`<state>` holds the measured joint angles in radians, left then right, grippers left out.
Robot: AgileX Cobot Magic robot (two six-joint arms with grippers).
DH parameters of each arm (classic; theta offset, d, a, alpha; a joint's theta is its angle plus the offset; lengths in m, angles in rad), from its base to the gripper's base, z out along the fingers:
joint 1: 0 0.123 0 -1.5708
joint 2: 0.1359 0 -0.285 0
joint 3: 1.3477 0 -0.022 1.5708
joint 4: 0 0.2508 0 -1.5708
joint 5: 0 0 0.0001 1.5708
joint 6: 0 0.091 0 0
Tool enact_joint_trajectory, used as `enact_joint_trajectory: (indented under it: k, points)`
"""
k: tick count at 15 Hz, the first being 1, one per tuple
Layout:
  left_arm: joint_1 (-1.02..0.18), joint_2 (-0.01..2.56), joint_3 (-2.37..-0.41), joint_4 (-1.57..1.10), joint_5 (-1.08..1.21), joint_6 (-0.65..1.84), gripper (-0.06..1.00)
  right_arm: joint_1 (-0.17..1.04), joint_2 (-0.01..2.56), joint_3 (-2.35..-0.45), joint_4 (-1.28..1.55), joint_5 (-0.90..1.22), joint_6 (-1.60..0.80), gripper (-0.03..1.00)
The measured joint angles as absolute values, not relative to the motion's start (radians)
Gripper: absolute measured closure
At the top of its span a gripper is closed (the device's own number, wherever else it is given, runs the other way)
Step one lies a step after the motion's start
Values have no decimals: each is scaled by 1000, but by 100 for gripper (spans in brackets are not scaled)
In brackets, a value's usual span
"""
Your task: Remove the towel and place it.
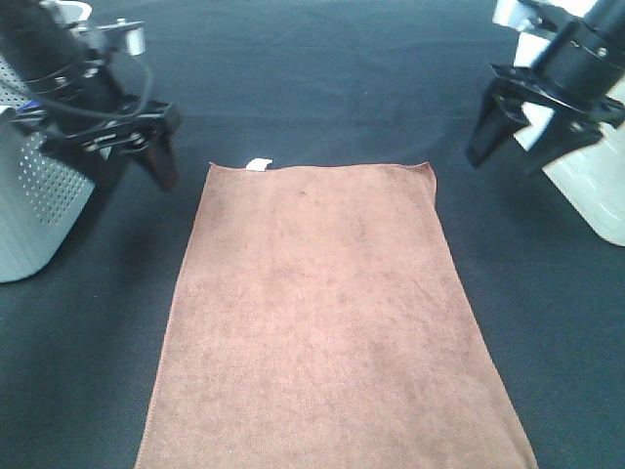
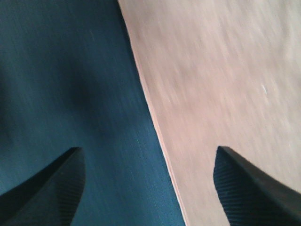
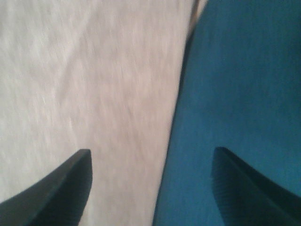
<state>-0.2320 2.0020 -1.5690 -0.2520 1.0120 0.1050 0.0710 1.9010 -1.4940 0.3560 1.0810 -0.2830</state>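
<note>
The brown plush towel (image 1: 327,318) lies flat on the dark table, with a small white tag (image 1: 259,164) at its far left corner. My left gripper (image 1: 137,171) hangs open and empty above the table just left of the towel's far left corner. My right gripper (image 1: 508,151) hangs open and empty to the right of the far right corner. In the left wrist view the towel's edge (image 2: 155,122) runs between my open fingers (image 2: 244,188). In the right wrist view the towel (image 3: 94,94) fills one side, its edge between my open fingers (image 3: 61,188).
A grey perforated bin (image 1: 34,210) stands at the left edge. A white container (image 1: 596,191) stands at the right edge behind my right arm. The dark table cloth (image 1: 322,88) surrounds the towel on all sides.
</note>
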Motion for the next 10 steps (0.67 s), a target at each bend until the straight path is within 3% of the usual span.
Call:
enact_joint_trajectory:
  k: [6,10]
  points:
    - [-229,2362,-1998,-288,1133,126,23,71,2040,-1524,390,923,-325,28]
    - [-229,2529,-2245,-294,1204,113,23,71,2223,-1714,399,903,-347,28]
